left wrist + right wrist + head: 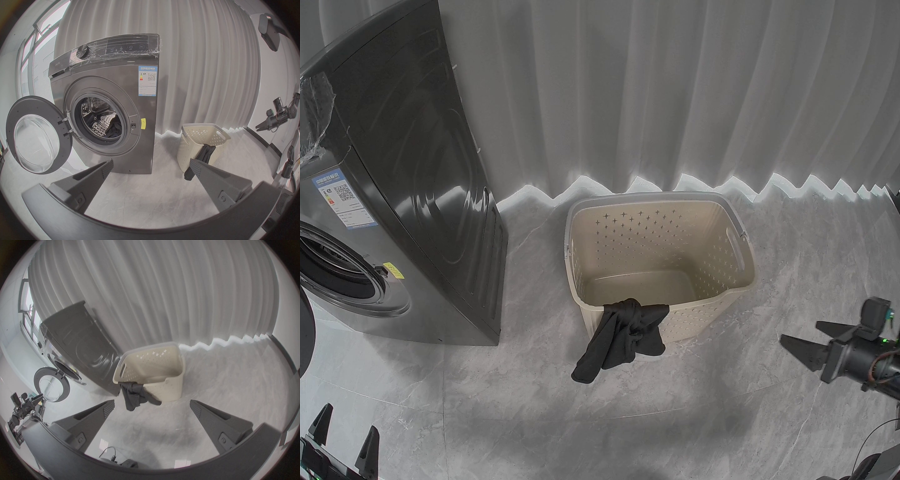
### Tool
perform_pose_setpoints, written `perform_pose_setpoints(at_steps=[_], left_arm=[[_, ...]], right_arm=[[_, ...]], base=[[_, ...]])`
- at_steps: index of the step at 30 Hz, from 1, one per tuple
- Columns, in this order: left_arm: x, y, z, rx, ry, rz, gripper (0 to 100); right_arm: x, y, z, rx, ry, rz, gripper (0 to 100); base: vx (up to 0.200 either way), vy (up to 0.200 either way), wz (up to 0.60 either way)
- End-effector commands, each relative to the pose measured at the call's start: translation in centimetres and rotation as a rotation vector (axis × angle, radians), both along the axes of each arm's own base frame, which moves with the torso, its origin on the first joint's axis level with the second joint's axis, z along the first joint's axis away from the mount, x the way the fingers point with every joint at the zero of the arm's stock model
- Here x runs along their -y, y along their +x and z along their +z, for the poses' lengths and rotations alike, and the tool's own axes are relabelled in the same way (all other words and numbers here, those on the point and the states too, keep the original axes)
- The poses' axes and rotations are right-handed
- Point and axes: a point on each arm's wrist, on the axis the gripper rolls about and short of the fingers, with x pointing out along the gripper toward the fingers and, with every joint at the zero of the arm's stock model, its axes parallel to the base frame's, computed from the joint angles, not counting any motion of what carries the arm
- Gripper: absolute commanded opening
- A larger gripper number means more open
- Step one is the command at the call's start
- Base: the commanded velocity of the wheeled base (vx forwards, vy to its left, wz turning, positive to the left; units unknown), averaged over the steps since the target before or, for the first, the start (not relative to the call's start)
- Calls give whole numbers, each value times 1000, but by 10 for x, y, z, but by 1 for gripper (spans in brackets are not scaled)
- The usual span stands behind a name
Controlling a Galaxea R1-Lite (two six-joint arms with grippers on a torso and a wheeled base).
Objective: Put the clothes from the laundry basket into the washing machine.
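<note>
A cream laundry basket (650, 199) stands on the floor against the curtain. One black garment (622, 337) hangs over its front rim and trails onto the floor; the basket's inside looks bare. The grey washing machine (419, 187) stands to its left. Its round door (37, 134) is swung open, and dark clothes (114, 128) lie in the drum. My left gripper (347, 431) is low at the front left, open and holding nothing, facing the machine (109, 103). My right gripper (803, 337) is open to the right of the basket (156, 371), apart from the garment (134, 394).
A white pleated curtain (675, 94) runs behind the basket and machine. Grey marble-look floor (550, 412) spreads open in front of both. The open door juts out to the machine's left. A thin cable (107, 453) lies on the floor near the right arm.
</note>
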Motion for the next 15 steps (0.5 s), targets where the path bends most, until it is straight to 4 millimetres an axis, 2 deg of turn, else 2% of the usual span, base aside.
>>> perform_pose_setpoints(at_steps=[1,5,15], left_arm=[[0,0,-5,-2,0,1,100],[0,0,-5,-2,-2,1,100],[0,0,-5,-2,-5,1,100]], right_arm=[[-65,55,-44,-175,-56,79,100],[-81,67,-56,-187,-63,100,100],[-116,78,-74,-204,-76,115,100]], base=[[0,0,0],[0,0,0],[0,0,0]])
